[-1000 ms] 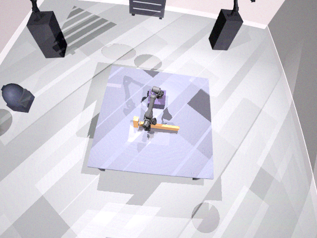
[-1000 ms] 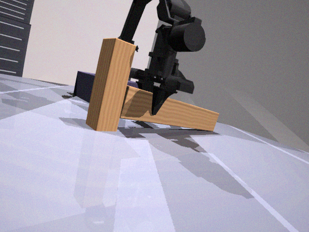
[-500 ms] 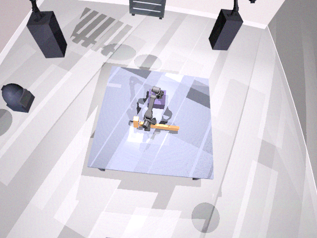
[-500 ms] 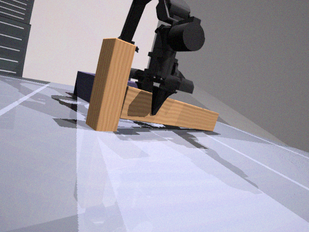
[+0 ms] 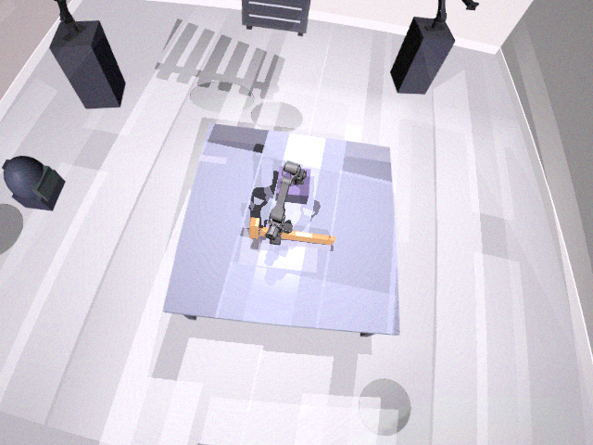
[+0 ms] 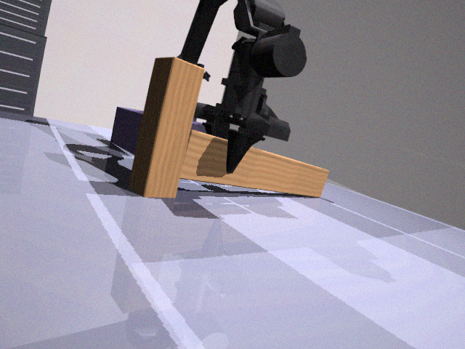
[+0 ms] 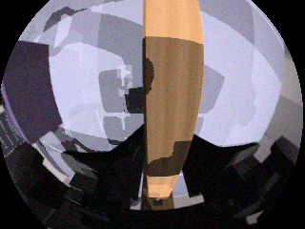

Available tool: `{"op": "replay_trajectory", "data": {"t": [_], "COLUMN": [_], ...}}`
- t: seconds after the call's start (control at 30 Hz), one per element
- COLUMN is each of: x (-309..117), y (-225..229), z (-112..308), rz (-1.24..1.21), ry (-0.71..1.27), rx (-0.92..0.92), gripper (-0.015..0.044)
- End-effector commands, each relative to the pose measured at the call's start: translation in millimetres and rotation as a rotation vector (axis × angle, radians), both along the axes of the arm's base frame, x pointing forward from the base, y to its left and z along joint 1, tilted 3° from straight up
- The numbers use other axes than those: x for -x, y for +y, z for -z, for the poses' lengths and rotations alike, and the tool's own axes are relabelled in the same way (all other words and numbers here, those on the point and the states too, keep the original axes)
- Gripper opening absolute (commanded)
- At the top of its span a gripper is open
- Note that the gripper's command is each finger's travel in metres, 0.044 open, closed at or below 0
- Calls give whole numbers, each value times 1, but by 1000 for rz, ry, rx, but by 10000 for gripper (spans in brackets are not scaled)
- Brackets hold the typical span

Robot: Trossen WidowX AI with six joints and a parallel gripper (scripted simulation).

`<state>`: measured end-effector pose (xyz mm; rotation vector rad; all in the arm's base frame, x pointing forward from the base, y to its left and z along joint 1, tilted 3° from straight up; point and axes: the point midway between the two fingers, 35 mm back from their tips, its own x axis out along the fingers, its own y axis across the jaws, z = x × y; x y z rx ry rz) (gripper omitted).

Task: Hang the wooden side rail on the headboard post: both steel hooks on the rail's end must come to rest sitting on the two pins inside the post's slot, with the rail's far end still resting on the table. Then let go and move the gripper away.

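The wooden side rail (image 5: 311, 235) (image 6: 285, 171) (image 7: 173, 86) slopes down from the post. Its near end is raised above the table against the post's face, and its far end touches the table. The headboard post (image 5: 255, 228) (image 6: 171, 131) stands upright on the table. In the wrist view part of the post (image 7: 164, 203) shows at the bottom, behind the rail's end. My gripper (image 5: 273, 235) (image 6: 229, 165) (image 7: 159, 126) is shut on the rail, close to the post, with one finger on each side. The hooks, the pins and the slot are hidden where rail and post meet.
The pale blue table (image 5: 354, 268) (image 6: 94, 243) bears everything. The purple block (image 5: 300, 194) (image 6: 126, 127) (image 7: 33, 86) under the arm's base stands behind the rail. Dark pedestals and a drawer cabinet (image 5: 275, 14) stand on the floor beyond the table.
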<state>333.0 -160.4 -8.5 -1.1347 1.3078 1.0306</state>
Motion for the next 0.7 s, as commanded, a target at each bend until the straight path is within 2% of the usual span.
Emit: {"op": "replay_trajectory", "data": {"t": [0.0,0.67], "x": [-1,-3], "y": [-2,-5], "z": [-3,-5], "rz": [-3,-3], "ry": [-5,-5], "rx": [7,7], "gripper": [0,0]}}
